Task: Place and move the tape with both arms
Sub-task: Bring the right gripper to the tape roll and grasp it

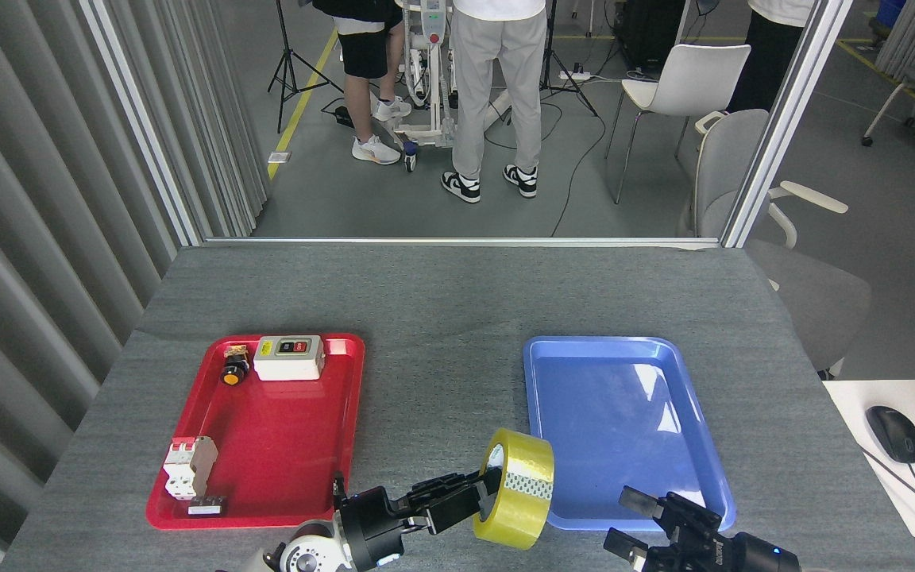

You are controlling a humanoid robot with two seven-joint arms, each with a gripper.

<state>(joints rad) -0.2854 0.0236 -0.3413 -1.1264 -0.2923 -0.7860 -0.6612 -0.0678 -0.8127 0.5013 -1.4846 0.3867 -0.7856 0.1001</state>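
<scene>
Between the two trays, near the front counter edge, the tape stood on edge, lifted, the left claw clamped through its core, apparently presenting it for a handover. Just right, the right claw was moving in toward the tape with fingers spread over the blue tray's near rim.

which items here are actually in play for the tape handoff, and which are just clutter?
In play:
- tape, held by the left claw
- right claw, open, close beside the tape
- blue tray, empty

Lying about:
- red tray
- switch box
- push button
- circuit breaker
- mouse
</scene>
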